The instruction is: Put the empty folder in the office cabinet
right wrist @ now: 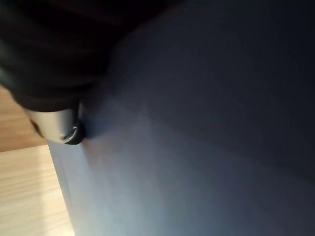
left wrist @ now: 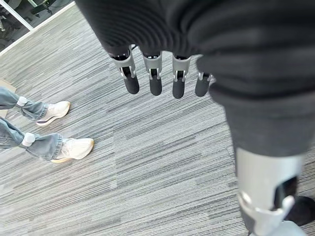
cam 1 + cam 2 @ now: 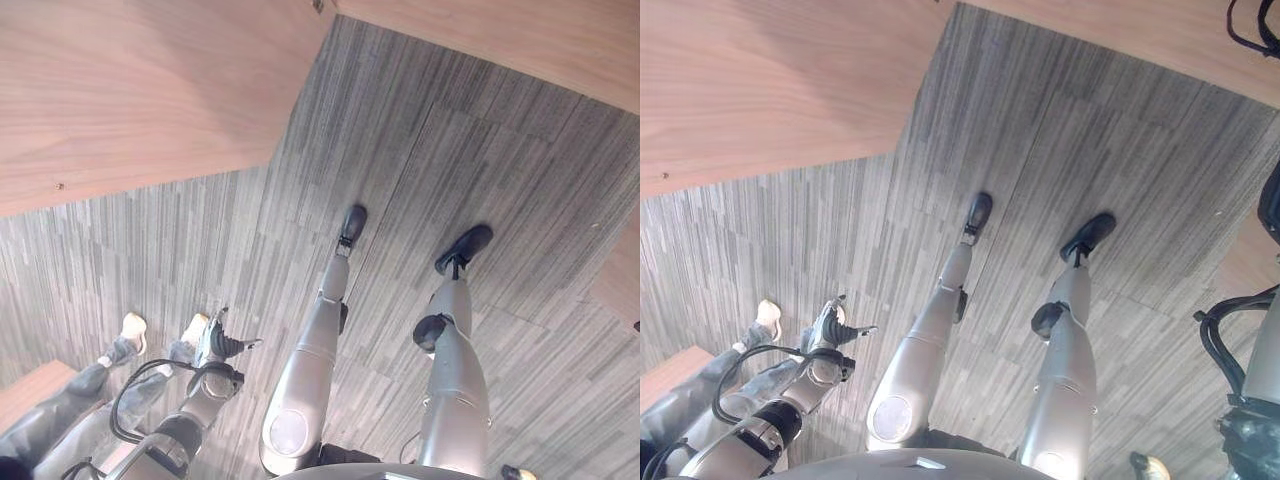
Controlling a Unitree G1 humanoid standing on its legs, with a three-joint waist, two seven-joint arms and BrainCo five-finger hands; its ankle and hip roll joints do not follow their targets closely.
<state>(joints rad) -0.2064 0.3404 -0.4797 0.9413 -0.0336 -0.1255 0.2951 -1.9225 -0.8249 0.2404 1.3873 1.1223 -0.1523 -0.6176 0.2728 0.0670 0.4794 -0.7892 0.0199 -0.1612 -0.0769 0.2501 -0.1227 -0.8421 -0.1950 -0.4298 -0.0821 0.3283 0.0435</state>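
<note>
A blue-grey folder [image 1: 197, 147] lies flat and very close in the right wrist view. My right hand [image 1: 55, 124] has its thumb pressed on the folder's face near one edge, pinching it; the other fingers are hidden behind it. A light wooden surface [image 1: 24, 196] shows past that edge. My left hand [image 3: 222, 345] hangs low at my left side over the grey carpet. Its fingers [image 2: 155, 81] are straight and hold nothing.
A large wooden top [image 3: 130, 90] takes up the upper left, and another wooden panel [image 3: 520, 40] runs along the upper right. A person in jeans and white shoes [image 2: 71, 150] stands close to my left hand. A wooden corner [image 3: 30, 390] sits at the lower left.
</note>
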